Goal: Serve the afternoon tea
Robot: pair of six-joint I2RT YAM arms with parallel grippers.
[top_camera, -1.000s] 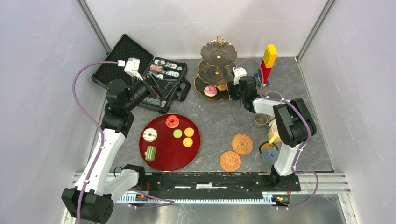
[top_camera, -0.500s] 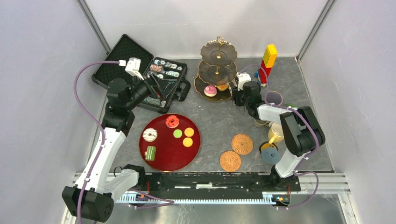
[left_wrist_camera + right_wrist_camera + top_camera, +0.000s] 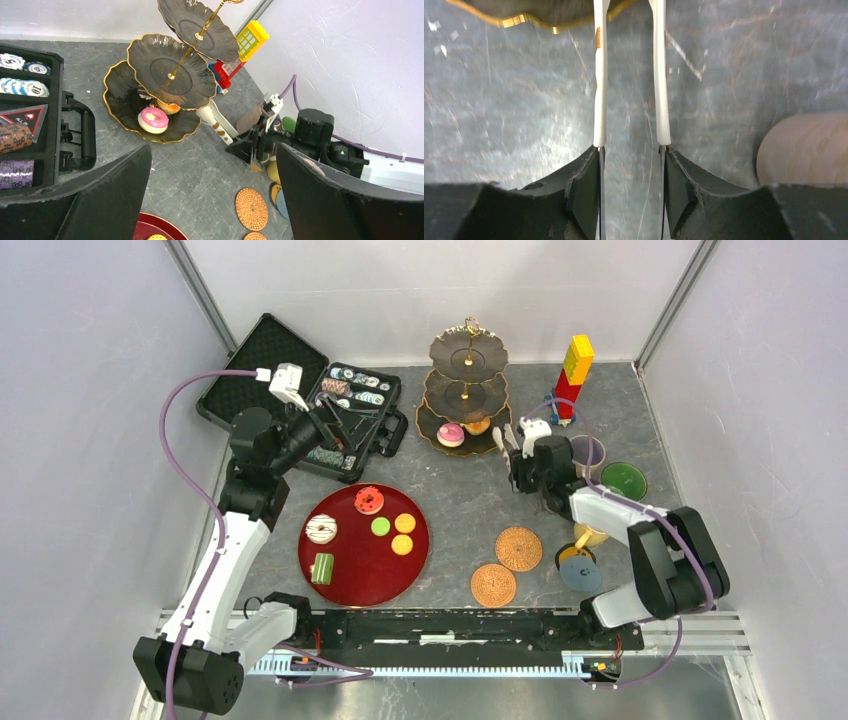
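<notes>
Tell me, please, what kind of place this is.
Probably a robot test cell: plain walls stand around the table, two arms are bolted at its near edge, and the sweets on the red tray look like toys.

coasters (image 3: 519,549) right of tray (image 3: 366,578)

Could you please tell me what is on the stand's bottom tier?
A pink donut and an orange piece beside it show; the middle tier covers much of the rest.

We note: stand (image 3: 452,348) dark, gold rims; donut (image 3: 450,434) pink-iced; tray (image 3: 365,572) red; coasters (image 3: 518,548) woven orange-brown; tongs (image 3: 220,127) white w/ brown spots; block tower (image 3: 574,370) red + yellow; mug (image 3: 623,480) green inside; case (image 3: 265,365) black, chips (image 3: 22,86) blue-white; table (image 3: 460,502) grey, marbled.
</notes>
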